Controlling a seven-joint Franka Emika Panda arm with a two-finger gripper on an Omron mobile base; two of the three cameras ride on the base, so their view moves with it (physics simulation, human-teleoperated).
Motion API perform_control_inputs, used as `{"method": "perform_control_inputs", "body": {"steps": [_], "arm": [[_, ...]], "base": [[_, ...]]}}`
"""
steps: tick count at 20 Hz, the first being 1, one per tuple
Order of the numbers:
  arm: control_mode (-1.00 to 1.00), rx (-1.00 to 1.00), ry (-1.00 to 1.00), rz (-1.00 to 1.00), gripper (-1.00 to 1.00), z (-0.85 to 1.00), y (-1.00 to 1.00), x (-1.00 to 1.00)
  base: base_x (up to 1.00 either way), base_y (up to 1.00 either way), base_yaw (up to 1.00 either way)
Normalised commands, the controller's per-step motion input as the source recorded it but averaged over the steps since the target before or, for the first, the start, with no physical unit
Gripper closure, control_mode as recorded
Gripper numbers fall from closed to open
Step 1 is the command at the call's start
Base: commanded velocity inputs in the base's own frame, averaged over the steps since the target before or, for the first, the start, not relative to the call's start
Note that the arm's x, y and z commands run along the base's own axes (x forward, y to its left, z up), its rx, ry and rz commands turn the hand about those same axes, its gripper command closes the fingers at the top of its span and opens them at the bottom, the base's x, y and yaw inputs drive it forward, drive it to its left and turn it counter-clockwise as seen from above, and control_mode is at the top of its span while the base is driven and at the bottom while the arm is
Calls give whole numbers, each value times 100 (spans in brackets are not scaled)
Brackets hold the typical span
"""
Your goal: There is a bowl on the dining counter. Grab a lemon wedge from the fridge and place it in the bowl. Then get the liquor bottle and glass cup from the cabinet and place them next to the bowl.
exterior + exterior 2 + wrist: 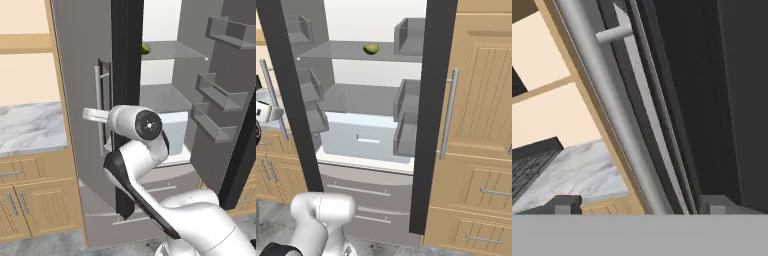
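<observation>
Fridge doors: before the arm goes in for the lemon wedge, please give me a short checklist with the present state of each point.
1. Both fridge doors swung open: ok.
2. Lemon wedge in sight, on the upper glass shelf: ok.
3. Claw open, with the left door's bar handle running between its fingertips: ok.
4. Claw clear of that handle: cannot tell; the bar looks very close.
5. Nothing beside the wedge on the shelf to block a reach: ok.
6. Claw pointed at the wedge: not ok; the hand view looks along the left door edge towards the marble counter.
</observation>
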Motion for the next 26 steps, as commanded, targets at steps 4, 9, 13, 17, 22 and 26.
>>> {"method": "perform_control_inputs", "body": {"steps": [4,9,13,17,22,26], "arm": [[-100,48,2,-18,-100,45,-76,-99],[-100,48,15,-10,-100,35,-100,-38],[-100,46,24,0,-100,14,-100,13],[-100,43,21,5,-100,0,-81,53],[-100,22,11,17,-100,-3,-10,79],[-100,15,3,24,-100,-3,1,91]], "base": [[0,0,0],[0,0,0],[0,0,0],[0,0,0],[0,0,0],[0,0,0]]}}
